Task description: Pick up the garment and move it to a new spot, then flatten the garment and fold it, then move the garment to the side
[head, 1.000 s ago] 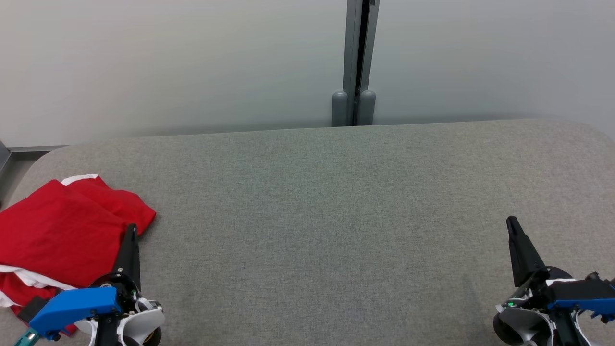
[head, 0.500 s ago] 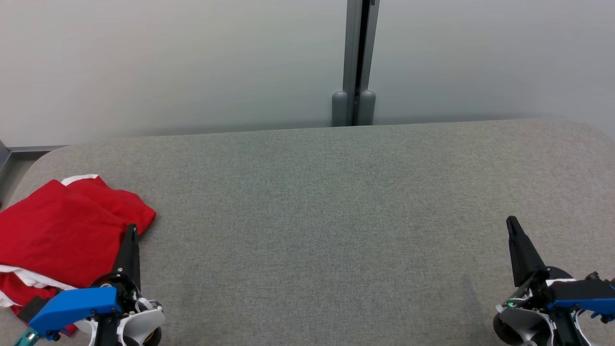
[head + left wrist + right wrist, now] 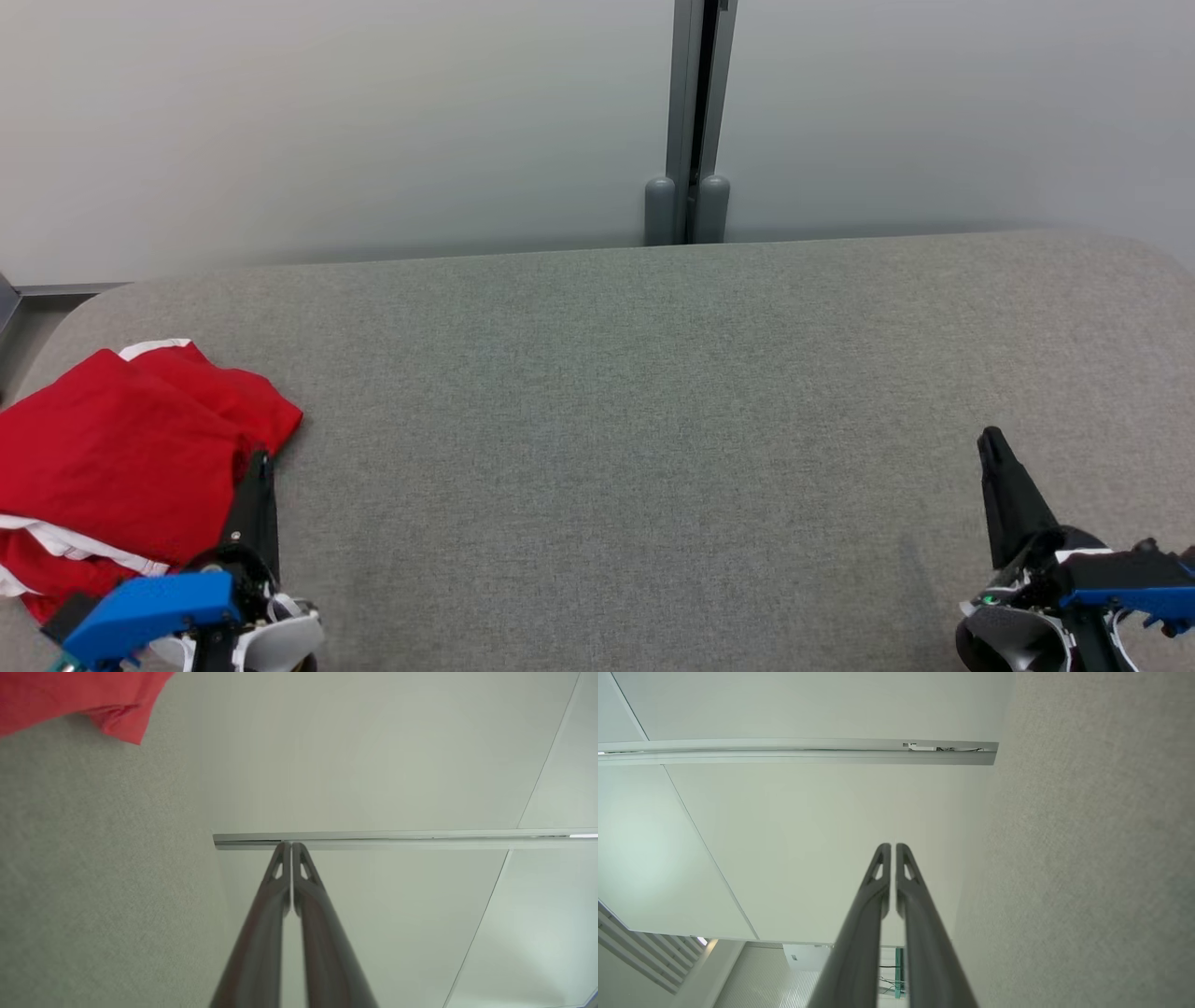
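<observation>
grey fabric-covered table spans the frame. a crumpled red garment with white trim lies at lower left, partly hidden by the left gripper, whose fingers are nearly together and empty. the right gripper at lower right is likewise narrow and empty.

Grey fabric-covered bench before me, backed by a pale wall.
The bench spreads wide in front of me, its far corners rounded. Just past the middle of its far edge, an upright grey metal post splits the wall into panels, with two rounded grey caps at its foot. A grey ledge runs behind the far left corner.
</observation>
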Available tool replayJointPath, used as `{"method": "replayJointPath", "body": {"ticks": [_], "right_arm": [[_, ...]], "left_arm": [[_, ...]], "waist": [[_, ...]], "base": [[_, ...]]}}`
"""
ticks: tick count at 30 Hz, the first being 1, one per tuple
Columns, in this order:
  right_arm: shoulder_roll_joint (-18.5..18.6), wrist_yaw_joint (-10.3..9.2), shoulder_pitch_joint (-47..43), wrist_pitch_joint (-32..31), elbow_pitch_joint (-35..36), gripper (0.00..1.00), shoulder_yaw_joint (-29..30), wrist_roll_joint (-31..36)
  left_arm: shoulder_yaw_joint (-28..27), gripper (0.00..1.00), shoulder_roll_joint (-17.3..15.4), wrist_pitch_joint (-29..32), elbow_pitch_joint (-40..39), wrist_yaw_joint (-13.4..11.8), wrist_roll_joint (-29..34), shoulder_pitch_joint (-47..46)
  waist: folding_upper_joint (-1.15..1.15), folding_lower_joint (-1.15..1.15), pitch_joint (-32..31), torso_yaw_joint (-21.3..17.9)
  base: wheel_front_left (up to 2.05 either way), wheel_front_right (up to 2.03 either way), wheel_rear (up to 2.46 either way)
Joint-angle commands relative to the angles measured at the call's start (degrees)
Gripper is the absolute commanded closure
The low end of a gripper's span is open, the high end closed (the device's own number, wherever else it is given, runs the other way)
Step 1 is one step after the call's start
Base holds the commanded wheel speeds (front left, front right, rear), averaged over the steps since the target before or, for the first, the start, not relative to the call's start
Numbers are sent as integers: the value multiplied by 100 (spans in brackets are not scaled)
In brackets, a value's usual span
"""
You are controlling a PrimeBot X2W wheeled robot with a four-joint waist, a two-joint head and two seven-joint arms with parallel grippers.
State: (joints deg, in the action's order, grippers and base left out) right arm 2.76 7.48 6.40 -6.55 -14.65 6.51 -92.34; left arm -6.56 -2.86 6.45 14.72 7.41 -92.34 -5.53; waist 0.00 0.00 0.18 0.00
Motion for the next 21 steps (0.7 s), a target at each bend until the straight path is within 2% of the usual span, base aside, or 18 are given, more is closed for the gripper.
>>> {"method": "replayJointPath", "body": {"ticks": [1, 9, 21], "right_arm": [[-4, -1, -10, 0, -31, 0, -1, 0], [64, -2, -38, 182, -44, 0, -134, 184], [241, -1, 104, 517, -85, 0, -374, 1124]], "left_arm": [[1, 0, 3, -1, 25, 0, 0, 32], [94, 0, -16, -192, 193, 0, 280, 71], [218, 0, -40, -515, 272, 2, 1645, -19]], "waist": [[0, 0, 0, 0], [0, 0, 5, -1], [0, 0, 21, -4]], "base": [[0, 0, 0], [0, 0, 0], [0, 0, 0]]}}
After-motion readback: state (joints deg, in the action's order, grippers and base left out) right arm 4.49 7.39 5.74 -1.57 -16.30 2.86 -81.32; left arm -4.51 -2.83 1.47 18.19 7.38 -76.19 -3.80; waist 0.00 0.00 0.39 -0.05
